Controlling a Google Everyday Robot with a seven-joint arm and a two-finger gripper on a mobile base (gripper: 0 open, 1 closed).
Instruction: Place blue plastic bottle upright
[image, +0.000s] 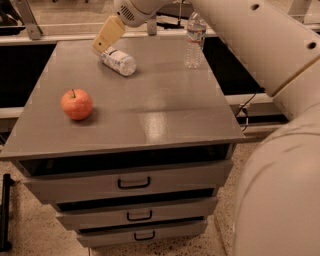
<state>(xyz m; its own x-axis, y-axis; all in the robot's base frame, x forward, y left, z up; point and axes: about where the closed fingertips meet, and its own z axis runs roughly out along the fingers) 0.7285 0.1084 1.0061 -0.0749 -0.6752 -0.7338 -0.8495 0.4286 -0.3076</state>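
Note:
The blue plastic bottle (119, 61) lies on its side at the back of the grey cabinet top (150, 110), left of centre. Its whitish label with dark print faces up. Its left end is hidden behind my gripper (102, 46). The gripper is tan, hangs from the white arm (135, 10) and points down-left, right over the bottle's left end. I cannot tell whether it touches the bottle.
A ribbed clear bottle (194, 40) stands upright at the back right of the top. A red apple (76, 104) sits at the left. Three drawers (134, 183) are below. The arm's large white body (280, 150) fills the right side.

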